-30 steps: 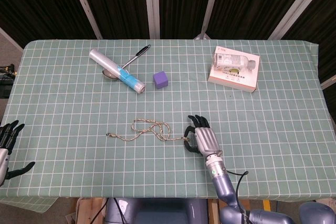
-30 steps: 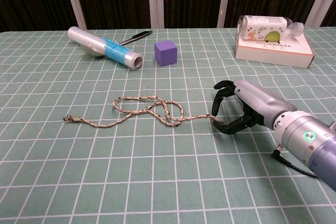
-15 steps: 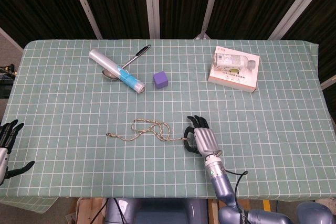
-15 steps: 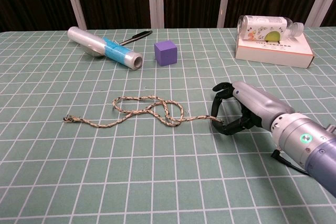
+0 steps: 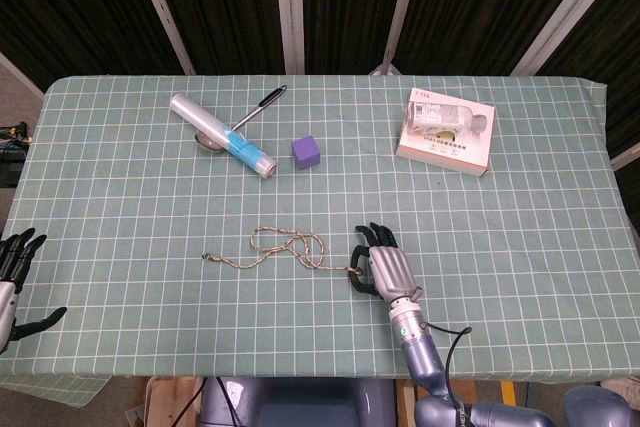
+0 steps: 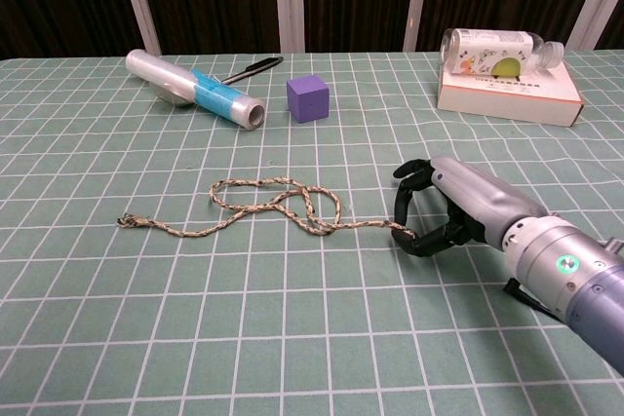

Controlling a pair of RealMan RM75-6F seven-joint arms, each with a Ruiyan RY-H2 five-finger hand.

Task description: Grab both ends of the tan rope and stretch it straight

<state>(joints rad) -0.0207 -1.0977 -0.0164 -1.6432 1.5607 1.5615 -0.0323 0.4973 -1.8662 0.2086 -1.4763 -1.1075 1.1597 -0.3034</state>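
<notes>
The tan rope point(image 5: 232, 263) point(image 6: 366, 226) lies on the green checked tablecloth point(image 5: 520, 247), looped in its middle. Its left end point(image 5: 207, 256) point(image 6: 124, 222) rests free on the cloth. My right hand point(image 5: 385, 267) point(image 6: 444, 207) is at the rope's right end and pinches it between thumb and curled fingers just above the cloth. The stretch of rope leading to that hand runs nearly straight. My left hand point(image 5: 12, 282) hangs over the table's left edge, far from the rope, with fingers spread and nothing in it. The chest view does not show it.
A clear plastic roll point(image 5: 222, 135) point(image 6: 195, 90) and a black-handled spoon point(image 5: 260, 107) lie at the back left. A purple cube point(image 5: 306, 152) point(image 6: 309, 97) sits behind the rope. A white box with a bottle on it point(image 5: 445, 132) point(image 6: 507, 70) is at the back right.
My right hand has drawn slightly back toward me with the rope's right end, and the short stretch of rope next to it has straightened. The left hand has barely moved.
</notes>
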